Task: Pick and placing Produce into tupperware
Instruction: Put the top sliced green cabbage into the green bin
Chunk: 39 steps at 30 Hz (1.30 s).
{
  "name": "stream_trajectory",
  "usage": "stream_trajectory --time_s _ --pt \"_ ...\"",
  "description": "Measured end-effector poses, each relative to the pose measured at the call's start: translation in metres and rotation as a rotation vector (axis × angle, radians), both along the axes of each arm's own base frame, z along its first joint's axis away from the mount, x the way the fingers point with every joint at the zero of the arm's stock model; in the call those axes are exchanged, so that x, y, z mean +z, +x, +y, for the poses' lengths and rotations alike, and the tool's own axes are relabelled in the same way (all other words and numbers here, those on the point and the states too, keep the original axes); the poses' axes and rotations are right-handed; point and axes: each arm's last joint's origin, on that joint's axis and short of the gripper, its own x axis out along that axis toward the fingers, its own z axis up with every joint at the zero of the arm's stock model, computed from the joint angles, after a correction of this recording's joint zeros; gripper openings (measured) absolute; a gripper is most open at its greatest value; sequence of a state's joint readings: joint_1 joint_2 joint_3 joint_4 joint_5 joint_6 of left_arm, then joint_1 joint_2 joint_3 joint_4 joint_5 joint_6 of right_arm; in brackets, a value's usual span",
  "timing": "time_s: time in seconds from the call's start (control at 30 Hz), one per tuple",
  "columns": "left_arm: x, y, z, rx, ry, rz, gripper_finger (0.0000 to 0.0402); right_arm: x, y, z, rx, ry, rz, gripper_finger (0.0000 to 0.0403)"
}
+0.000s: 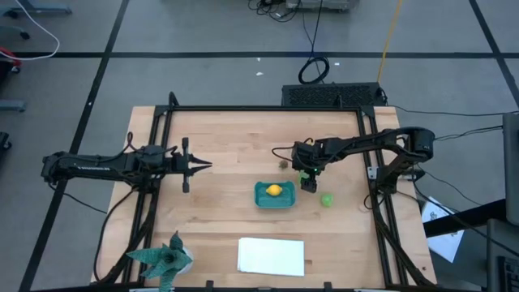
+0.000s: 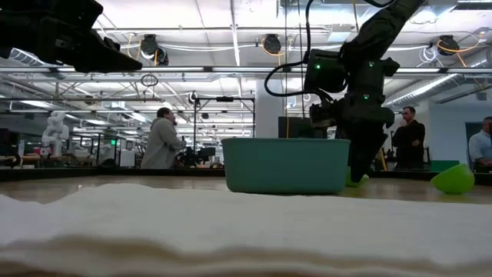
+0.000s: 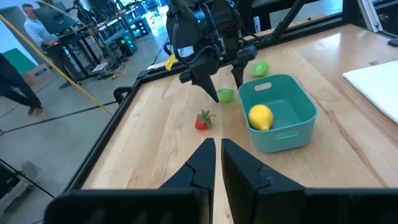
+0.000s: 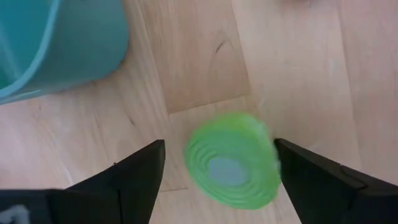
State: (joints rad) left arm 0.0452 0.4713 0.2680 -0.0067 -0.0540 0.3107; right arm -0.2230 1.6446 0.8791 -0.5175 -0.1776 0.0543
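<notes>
The teal tupperware [image 1: 274, 195] stands mid-table with the yellow lemon-like piece [image 1: 274, 191] inside it. My right gripper [image 4: 219, 144] points down just right of the tub, open. Its two fingers stand on either side of a round green piece [image 4: 231, 168] that lies on the wood, and I see no touch. A second green piece [image 1: 327, 199] lies further right. A small red piece [image 3: 203, 120] rests on the table on the tub's far side. My left gripper [image 1: 207, 165] waits shut above the table's left part.
A flat white sheet [image 1: 272, 255] lies near the front edge. A green spiky paper figure [image 1: 166, 259] stands at the front left corner. A black frame [image 1: 268, 109] borders the table. People stand in the room beyond, seen in the low view.
</notes>
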Motion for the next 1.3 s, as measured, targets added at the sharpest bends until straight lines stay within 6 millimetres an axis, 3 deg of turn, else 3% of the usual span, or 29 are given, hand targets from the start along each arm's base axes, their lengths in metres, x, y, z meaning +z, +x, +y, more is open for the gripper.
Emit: stream_trajectory --time_s 0.6,0.77,1.3 --pt "0.000 0.000 0.000 0.001 -0.003 0.001 0.0031 0.000 0.000 -0.001 0.010 -0.016 -0.005 0.0182" --pt "0.000 0.000 0.000 0.001 -0.004 0.001 0.0031 0.001 0.000 -0.001 0.012 -0.007 0.008 0.0189" --pt "-0.001 0.000 0.000 0.001 -0.004 0.007 0.0031 0.030 0.013 -0.002 0.007 -0.004 0.059 0.0186"
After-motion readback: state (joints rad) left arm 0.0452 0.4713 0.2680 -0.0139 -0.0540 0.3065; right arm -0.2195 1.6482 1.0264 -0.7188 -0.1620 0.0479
